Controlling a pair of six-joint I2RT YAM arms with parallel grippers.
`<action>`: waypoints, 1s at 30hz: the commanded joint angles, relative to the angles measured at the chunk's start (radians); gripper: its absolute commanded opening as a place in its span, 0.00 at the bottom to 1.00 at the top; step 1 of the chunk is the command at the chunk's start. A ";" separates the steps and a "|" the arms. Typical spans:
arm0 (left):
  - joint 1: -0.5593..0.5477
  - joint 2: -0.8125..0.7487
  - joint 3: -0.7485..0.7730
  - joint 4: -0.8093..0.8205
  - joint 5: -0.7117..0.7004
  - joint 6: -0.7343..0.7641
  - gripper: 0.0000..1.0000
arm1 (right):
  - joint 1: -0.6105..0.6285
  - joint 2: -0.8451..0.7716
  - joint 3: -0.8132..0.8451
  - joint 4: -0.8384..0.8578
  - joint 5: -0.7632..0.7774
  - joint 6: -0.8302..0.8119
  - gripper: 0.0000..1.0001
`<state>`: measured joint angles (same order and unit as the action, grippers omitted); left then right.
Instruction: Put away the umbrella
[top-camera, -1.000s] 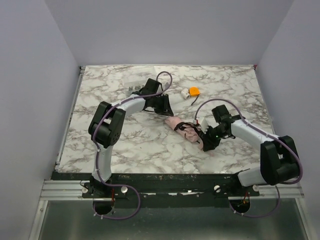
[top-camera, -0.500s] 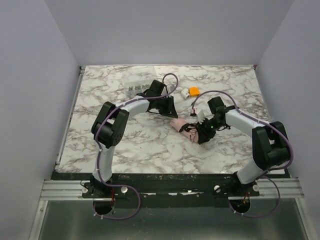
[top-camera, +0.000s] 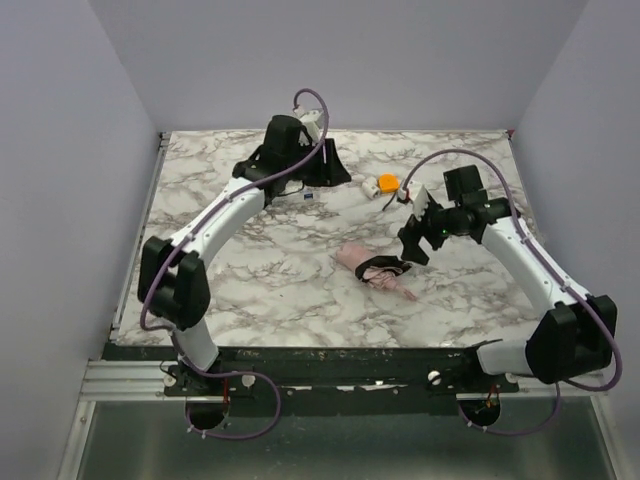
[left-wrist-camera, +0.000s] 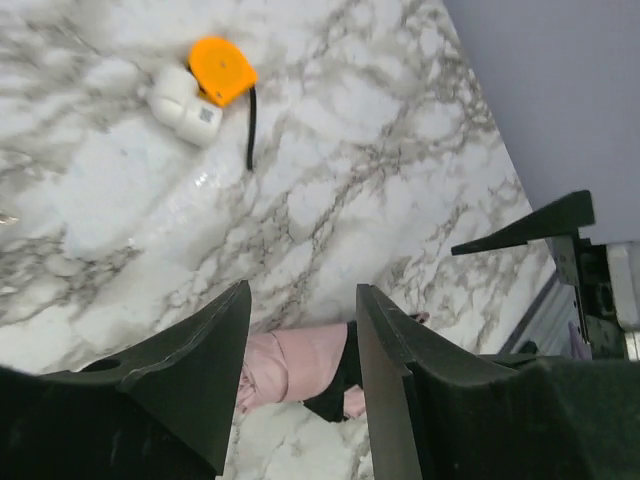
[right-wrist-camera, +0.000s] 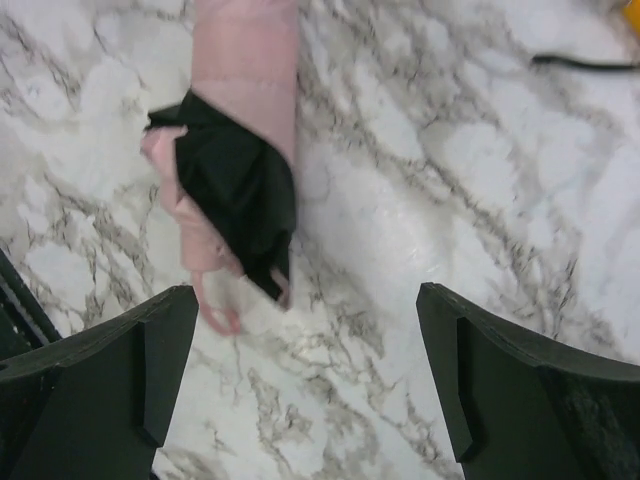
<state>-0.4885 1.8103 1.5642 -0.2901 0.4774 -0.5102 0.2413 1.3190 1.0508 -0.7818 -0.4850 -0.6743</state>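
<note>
Seeing umbrella (top-camera: 375, 270) rolled short, lying flat on marble table (top-camera: 250, 300) near its middle. Dark strap (right-wrist-camera: 235, 185) hangs loose around roll; nothing grips it. Right gripper (top-camera: 415, 243) sits just behind umbrella's right end, jaws spread wide and empty. My right wrist view shows only marble between them. Left gripper (top-camera: 325, 170) sits well behind umbrella, toward back wall, jaws parted and holding nothing. Orange-and-white gadget (top-camera: 384, 185) lies behind umbrella, between both grippers, touching neither.
</note>
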 joint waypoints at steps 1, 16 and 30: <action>0.002 -0.272 -0.139 0.074 -0.204 0.118 0.52 | 0.022 0.127 0.127 0.035 -0.128 0.011 1.00; 0.165 -1.356 -1.097 0.192 -0.364 0.032 0.99 | 0.188 0.617 0.309 0.052 -0.110 0.256 0.96; 0.165 -1.541 -1.198 0.122 -0.304 -0.087 0.98 | 0.190 0.599 0.160 0.051 -0.206 0.273 0.68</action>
<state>-0.3283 0.2905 0.3801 -0.1406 0.1387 -0.5522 0.4347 1.9144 1.2438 -0.7330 -0.6991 -0.4187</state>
